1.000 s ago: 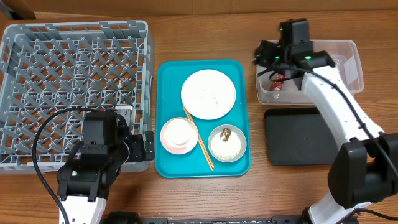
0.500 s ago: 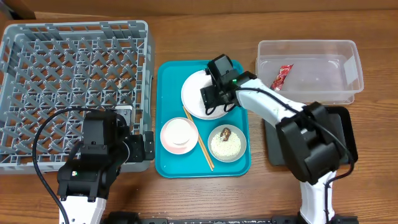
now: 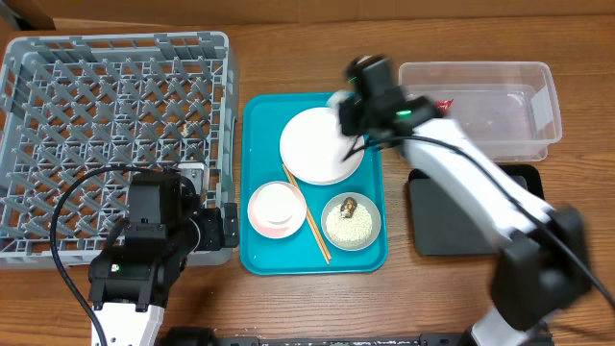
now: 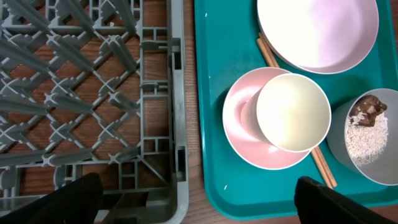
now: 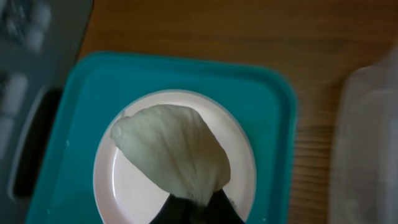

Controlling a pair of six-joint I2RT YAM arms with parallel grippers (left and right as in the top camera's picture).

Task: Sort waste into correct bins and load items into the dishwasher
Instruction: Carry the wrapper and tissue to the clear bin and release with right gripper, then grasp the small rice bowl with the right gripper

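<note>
My right gripper (image 5: 199,208) is shut on the crumpled white tissue (image 5: 171,149), which hangs above the round white plate (image 5: 124,186). Seen from overhead, this gripper (image 3: 348,108) is blurred over the plate's (image 3: 317,149) upper right edge. The red wrapper (image 3: 444,104) lies in the clear tub (image 3: 524,125). A white cup (image 4: 292,112) sits in the pink bowl (image 4: 242,124); chopsticks (image 4: 267,50) and a grey bowl (image 4: 373,143) of rice and brown bits lie beside it. My left gripper (image 4: 199,205) stands open over the dish rack's (image 4: 81,93) near right corner.
The dishes rest on a teal tray (image 3: 259,250) between the grey rack (image 3: 115,135) and the bins. The flat black tray (image 3: 461,221) lies in front of the clear tub, partly under my right arm.
My right gripper left the wrapper in the clear tub, swung to the plate, shut on the tissue and lifted it. The left arm has not moved.
</note>
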